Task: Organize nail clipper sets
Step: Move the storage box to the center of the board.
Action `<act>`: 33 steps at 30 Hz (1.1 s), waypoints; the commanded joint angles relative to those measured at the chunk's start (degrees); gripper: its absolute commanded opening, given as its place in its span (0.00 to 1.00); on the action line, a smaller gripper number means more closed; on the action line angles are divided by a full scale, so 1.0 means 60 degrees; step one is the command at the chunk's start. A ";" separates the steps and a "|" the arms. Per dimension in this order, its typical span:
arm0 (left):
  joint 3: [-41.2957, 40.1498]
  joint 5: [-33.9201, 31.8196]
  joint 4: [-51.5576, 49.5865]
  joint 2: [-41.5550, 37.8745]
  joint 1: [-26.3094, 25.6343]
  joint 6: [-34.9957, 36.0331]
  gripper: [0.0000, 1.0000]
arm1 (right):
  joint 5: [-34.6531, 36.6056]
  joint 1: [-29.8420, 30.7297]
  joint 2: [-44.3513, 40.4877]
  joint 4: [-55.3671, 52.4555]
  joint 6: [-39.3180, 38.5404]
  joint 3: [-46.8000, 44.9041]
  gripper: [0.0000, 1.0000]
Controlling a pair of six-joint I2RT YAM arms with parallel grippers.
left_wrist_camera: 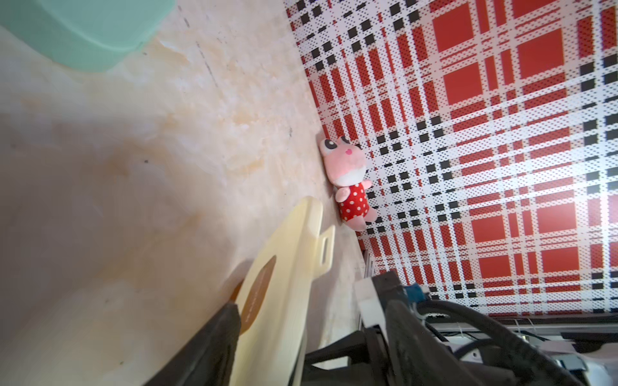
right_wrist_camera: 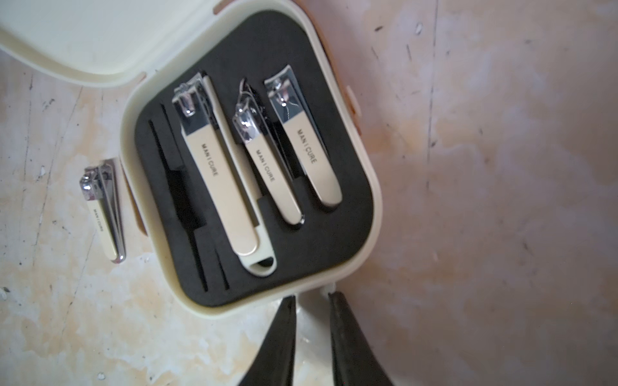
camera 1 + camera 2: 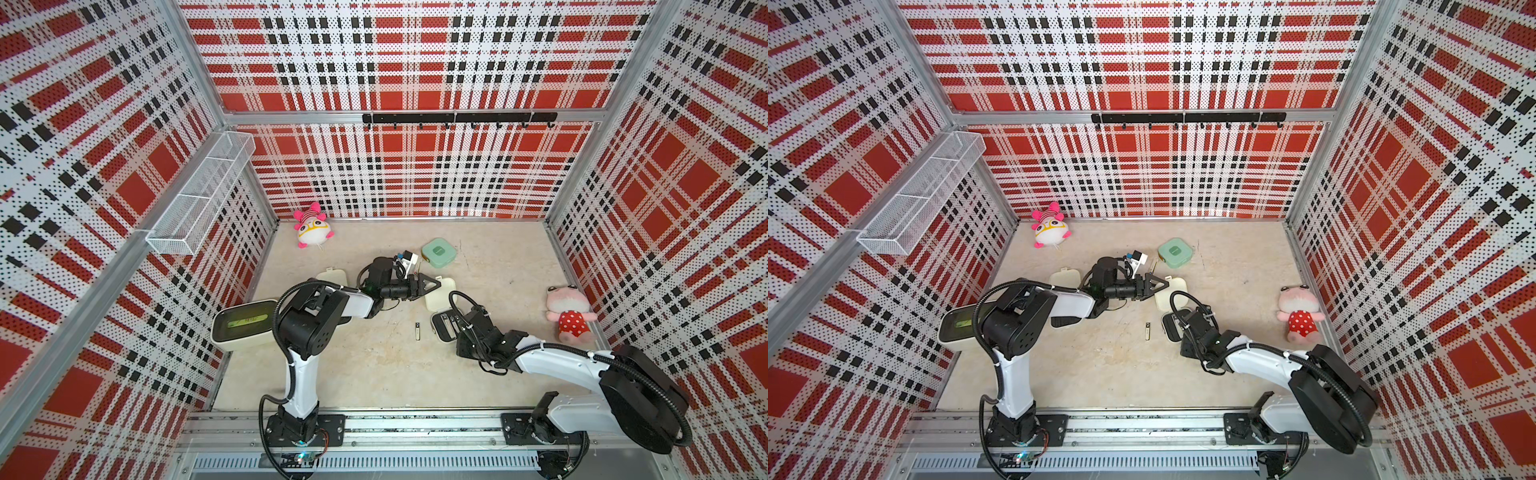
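In both top views the open cream case [image 3: 439, 332] lies mid-table. The left gripper [image 3: 434, 284] is at its raised cream lid [image 3: 441, 296], and a loose clipper [image 3: 417, 331] lies just beside the case.

Left wrist: the cream lid stands between the open fingers [image 1: 214, 347], not yet clamped.

Right wrist: the right gripper [image 2: 311, 295], narrow and empty, hovers at the case's rim. The black tray [image 2: 334, 240] holds three clippers, with one slot [image 2: 177, 190] vacant.

Likely next: pinch the loose clipper and seat it there.

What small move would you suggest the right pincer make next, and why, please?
Probably shift the right pincer over to the loose clipper on the table beside the open case and lower onto it. The pincer is empty at the case's edge, three clippers already sit in the tray, and one slot looks free.
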 commanded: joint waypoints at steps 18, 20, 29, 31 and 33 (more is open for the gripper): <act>-0.0935 0.0448 0.3473 -0.0214 -0.0542 -0.2581 0.71 | -0.1563 -0.2243 0.1321 0.2171 -0.0393 0.0408 0.25; -0.0983 0.0449 0.3901 -0.0059 -0.0595 -0.2935 0.70 | -0.1639 -0.2401 0.1508 0.2180 -0.0501 0.0630 0.26; -0.0466 -0.0291 0.1022 0.0165 -0.0794 -0.1385 0.61 | -0.1056 -0.2744 0.0448 0.1215 -0.0377 0.0882 0.34; -0.0221 -0.0602 -0.0151 0.0100 -0.0848 -0.0616 0.60 | -0.0931 -0.2745 -0.0008 0.0921 -0.0344 0.0845 0.34; -0.0067 -0.0934 -0.1055 0.0015 -0.0917 -0.0047 0.60 | -0.0895 -0.2746 -0.0411 0.0684 -0.0293 0.0852 0.34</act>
